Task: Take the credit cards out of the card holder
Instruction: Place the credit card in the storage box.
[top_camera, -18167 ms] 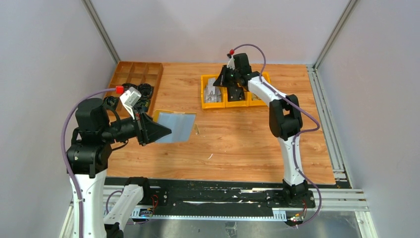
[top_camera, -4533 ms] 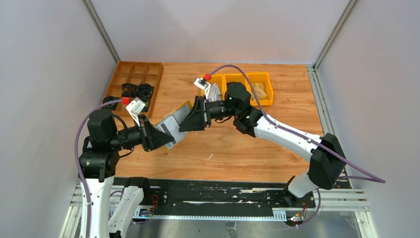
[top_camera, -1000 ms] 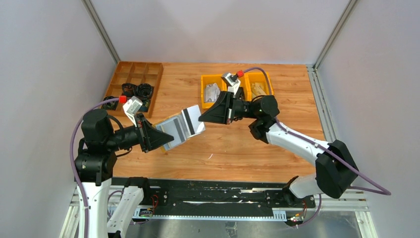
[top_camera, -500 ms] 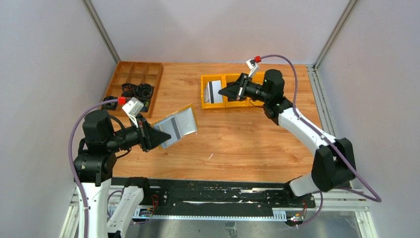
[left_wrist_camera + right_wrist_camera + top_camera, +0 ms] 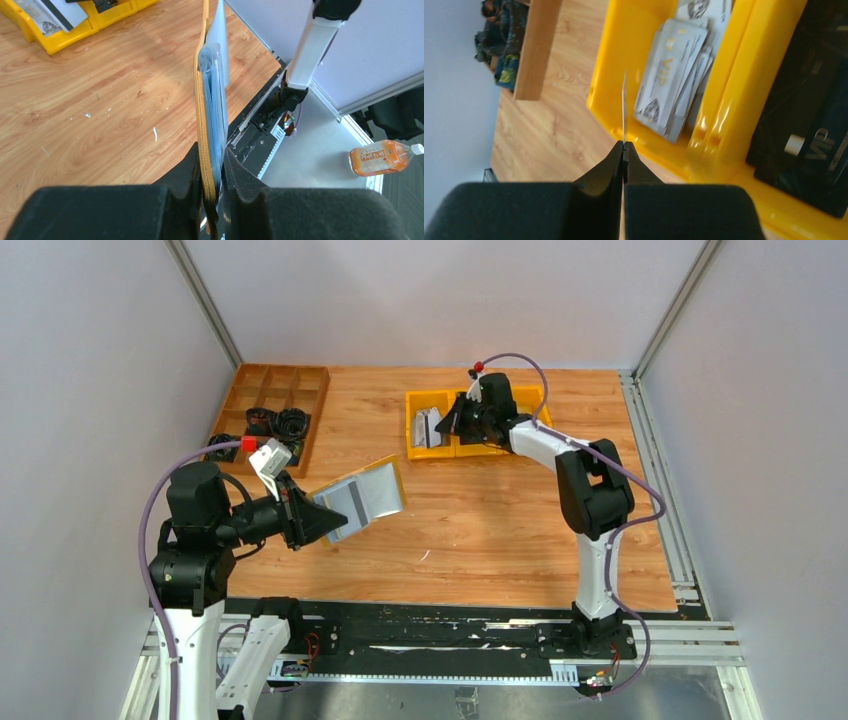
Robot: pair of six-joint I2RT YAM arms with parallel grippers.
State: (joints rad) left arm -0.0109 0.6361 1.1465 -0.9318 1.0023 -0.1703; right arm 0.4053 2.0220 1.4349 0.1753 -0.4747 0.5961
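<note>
A: Item one, card holder (image 5: 365, 498)?
B: Open, mustard cover, grey-blue sleeves. Held clear of the desk (image 5: 480, 530); left claw (image 5: 212, 155) pinching its lower edge.
A: Item two, credit card (image 5: 624, 107)?
B: One, seen edge-on, pinched in the pressed-together right claw (image 5: 623, 145) over the leftmost yellow bin (image 5: 634, 40). Stack of pale cards (image 5: 669, 75) lying inside that bin.

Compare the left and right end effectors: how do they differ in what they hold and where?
The left end effector clamps the open card holder; the right end effector pinches a single credit card. The left's jaws stand apart by the holder's thickness; the right's nearly meet. The left hangs near its own base; the right is at the far yellow bin. Both grip something.
</note>
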